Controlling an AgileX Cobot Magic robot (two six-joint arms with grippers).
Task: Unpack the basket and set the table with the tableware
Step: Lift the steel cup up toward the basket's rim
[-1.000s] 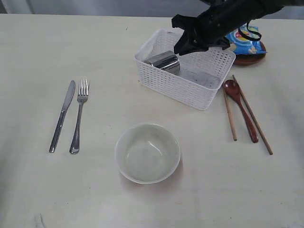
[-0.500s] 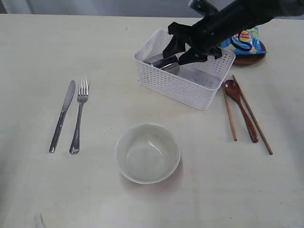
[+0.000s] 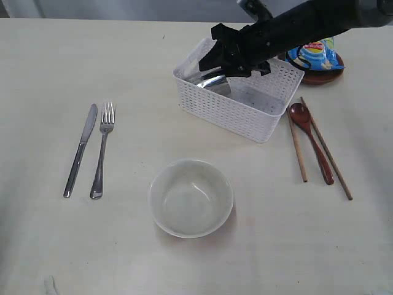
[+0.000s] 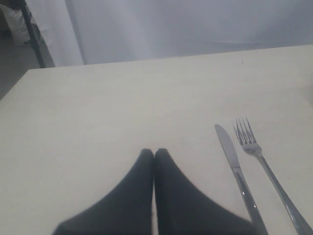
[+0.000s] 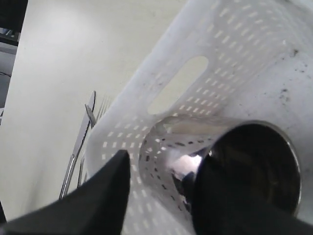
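Currently, your R jaws: spread; one finger (image 5: pixel 98 196) sits outside the shiny steel cup (image 5: pixel 166 142), the other across its mouth, w/ a gap btwn outer finger & cup wall.
Your L jaws: pressed together, fingers (image 4: pixel 142 191) over the cream-white flat worktop (image 4: pixel 98 107), nr the steel knife (image 4: pixel 230 152) & steel fork (image 4: pixel 254 147).
Cup: on its side in the white perforated plastic basket (image 3: pixel 221 110), at its left end in ext. view.
Knife & fork: side by side, well left of basket.
Pale speckled round bowl (image 3: pixel 161 178): upright, in front of basket.
Reddish-brown spoon (image 3: pixel 312 142): btwn two wooden chopsticks (image 3: pixel 297 147), just right of basket.
Blue chip bag (image 3: pixel 316 54): on brown round plate (image 3: pixel 322 77), behind basket.
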